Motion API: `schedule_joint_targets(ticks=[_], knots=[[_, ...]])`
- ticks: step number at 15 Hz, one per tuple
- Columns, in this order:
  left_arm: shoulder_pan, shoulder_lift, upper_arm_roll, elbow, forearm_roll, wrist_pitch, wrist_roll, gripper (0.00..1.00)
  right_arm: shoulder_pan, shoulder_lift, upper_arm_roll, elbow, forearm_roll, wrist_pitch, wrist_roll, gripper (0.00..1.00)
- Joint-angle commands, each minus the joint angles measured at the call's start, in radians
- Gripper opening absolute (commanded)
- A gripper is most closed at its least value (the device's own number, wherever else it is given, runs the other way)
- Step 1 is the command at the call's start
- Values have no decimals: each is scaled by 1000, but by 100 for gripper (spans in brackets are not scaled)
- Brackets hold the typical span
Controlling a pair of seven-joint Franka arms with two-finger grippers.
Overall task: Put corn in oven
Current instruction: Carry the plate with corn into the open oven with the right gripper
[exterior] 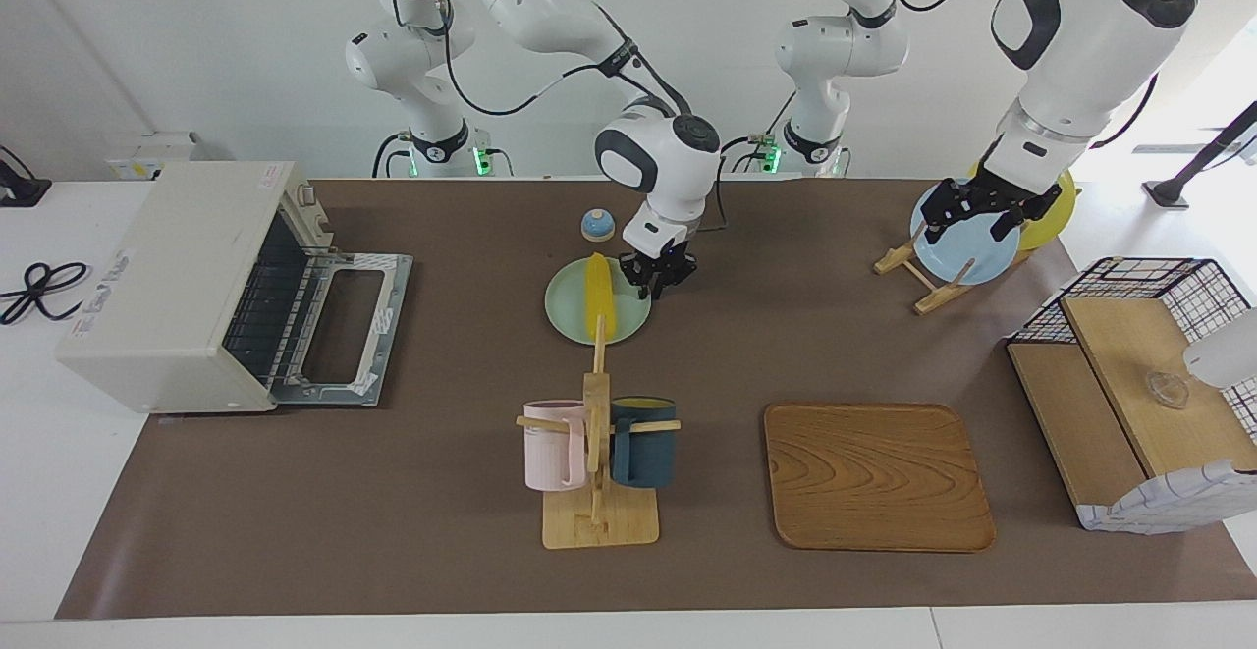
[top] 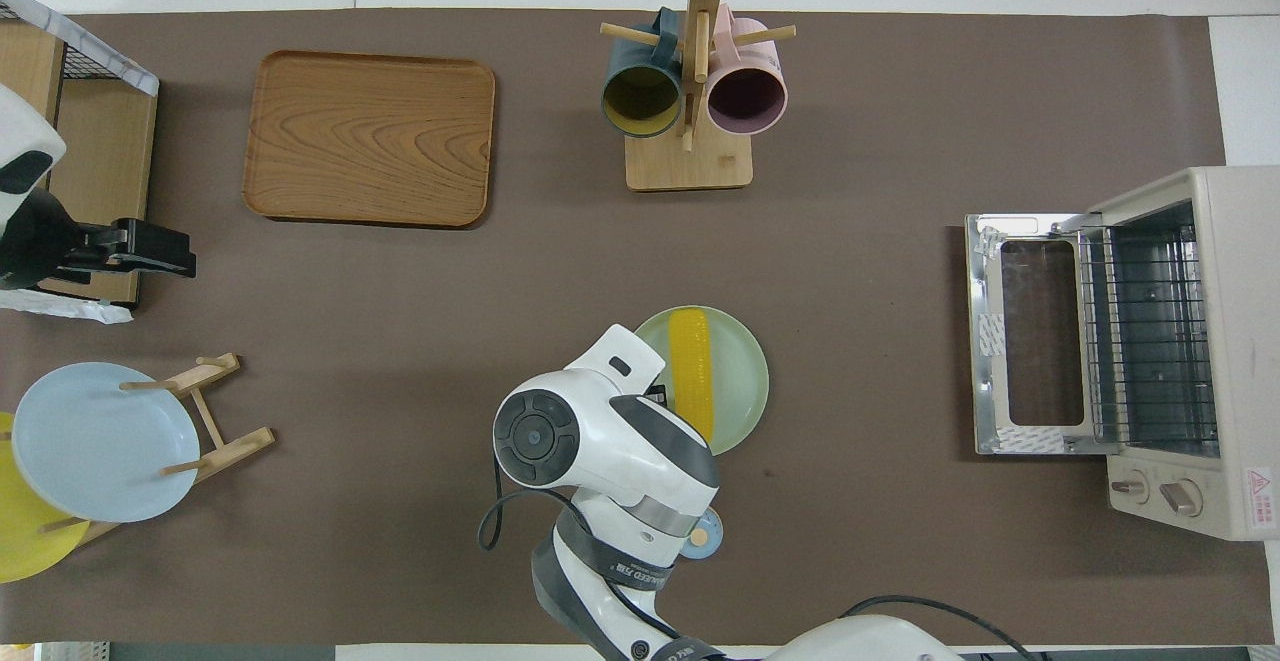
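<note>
- The table (exterior: 177, 492) carried a brown mat (exterior: 442, 551) over most of its top.
- On the mat stood the oven (exterior: 167, 286), door down, at the right arm's end.
- A green plate (exterior: 570, 320) lay mid-table, a small bell (exterior: 597, 225) nearer the robots.
- A mug rack (exterior: 599, 521) and a wooden tray (exterior: 877, 477) sat farther out.
- A plate stand (exterior: 918, 281) and a basket box (exterior: 1139, 413) stood at the left arm's end.
</note>
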Motion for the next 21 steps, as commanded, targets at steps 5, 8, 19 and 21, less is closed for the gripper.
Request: schedule_joint_targets(ticks=[5,8,19,21], knots=[[9,16,-17,7,16,45,8,100,-22,-21,5,104,-71,-223,-122,0],[6,18,-17,5,16,51,7,100,-60,-30,0,178,-111,-347,-225,0],[12,18,-17,-4,15,39,10,100,-465,-375,2,-121,-94,-372,-596,0],[12,18,-17,-4,15,34,10,100,-581,-382,2,-146,-94,-344,-703,0]])
